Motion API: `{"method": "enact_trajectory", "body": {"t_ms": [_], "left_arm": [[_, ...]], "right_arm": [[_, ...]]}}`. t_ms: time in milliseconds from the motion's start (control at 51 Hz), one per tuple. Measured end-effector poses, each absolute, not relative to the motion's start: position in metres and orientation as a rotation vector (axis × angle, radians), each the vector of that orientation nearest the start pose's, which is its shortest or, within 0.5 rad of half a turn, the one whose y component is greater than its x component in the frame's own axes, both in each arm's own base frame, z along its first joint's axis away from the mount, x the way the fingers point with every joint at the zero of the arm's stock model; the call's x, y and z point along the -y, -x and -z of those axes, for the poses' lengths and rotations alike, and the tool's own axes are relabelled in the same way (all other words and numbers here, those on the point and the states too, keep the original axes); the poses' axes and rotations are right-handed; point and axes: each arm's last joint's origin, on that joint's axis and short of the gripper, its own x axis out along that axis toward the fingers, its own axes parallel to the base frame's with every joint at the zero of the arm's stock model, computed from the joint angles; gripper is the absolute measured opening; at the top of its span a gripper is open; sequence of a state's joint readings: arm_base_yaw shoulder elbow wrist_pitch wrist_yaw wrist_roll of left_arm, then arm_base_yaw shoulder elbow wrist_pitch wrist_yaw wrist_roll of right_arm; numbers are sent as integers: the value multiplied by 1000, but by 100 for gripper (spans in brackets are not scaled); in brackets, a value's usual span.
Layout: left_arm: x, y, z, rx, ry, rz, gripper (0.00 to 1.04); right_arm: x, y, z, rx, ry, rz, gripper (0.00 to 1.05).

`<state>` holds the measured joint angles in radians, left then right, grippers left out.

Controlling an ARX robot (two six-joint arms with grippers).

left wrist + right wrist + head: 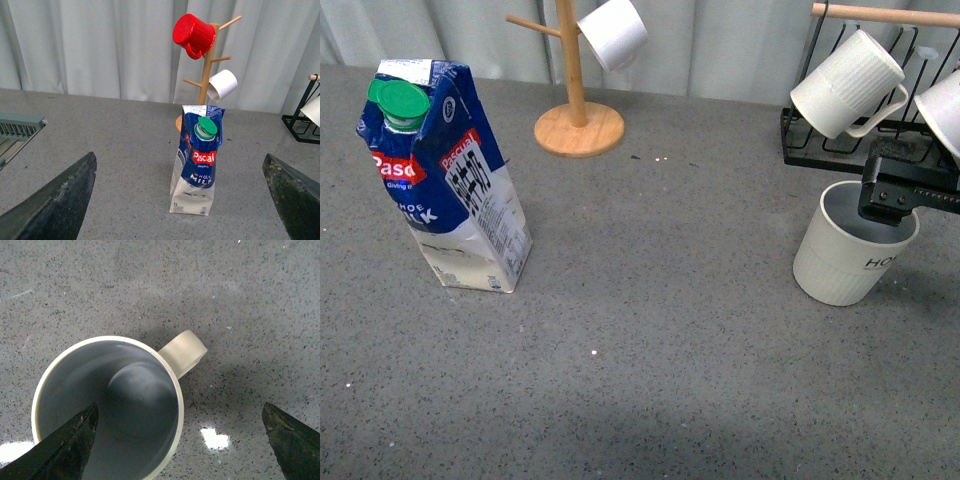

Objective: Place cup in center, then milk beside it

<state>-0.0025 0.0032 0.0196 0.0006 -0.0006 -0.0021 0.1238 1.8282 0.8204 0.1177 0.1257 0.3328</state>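
Just above the cup (840,265) hangs the right hand (892,203).

Right wrist camera directly over cup (125,400)

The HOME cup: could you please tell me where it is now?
In the front view, the cup stands at the right, just in front of the black mug rack, under the open right gripper.
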Motion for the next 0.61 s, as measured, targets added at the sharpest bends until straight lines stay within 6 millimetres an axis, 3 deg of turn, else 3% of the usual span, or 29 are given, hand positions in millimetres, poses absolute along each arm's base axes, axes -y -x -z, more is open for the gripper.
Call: {"method": "enact_trajectory", "body": {"t_ms": [353, 608], "left_arm": [[0, -97, -170, 17, 2, 2, 98], [0, -97, -170, 17, 2, 2, 98]], "right_arm": [[-40, -336, -100, -923, -269, 212, 95], [-39, -338, -101, -927, -300, 224, 61]]}}
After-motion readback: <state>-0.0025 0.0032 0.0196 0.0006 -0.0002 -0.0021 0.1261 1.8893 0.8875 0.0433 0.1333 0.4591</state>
